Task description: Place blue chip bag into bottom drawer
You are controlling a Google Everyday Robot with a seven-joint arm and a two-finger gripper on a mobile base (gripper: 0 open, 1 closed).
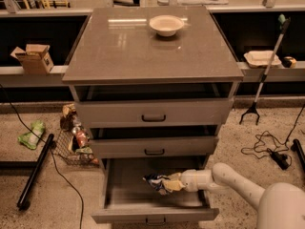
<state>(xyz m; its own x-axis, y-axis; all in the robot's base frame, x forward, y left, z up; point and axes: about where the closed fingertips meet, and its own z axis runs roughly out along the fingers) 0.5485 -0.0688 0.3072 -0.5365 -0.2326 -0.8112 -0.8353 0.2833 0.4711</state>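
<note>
The bottom drawer of the grey cabinet is pulled out, its flat front near the lower edge of the camera view. The blue chip bag, crumpled and shiny with white patches, hangs over the drawer's tray. My gripper reaches in from the right on a white arm and is shut on the bag. It holds the bag just above the drawer floor, right of the middle. The fingers are partly hidden by the bag.
A cream bowl stands on the cabinet top. The two upper drawers are slightly open. A wire basket of snacks and a green packet lie on the floor at left. A grabber tool and cables are at right.
</note>
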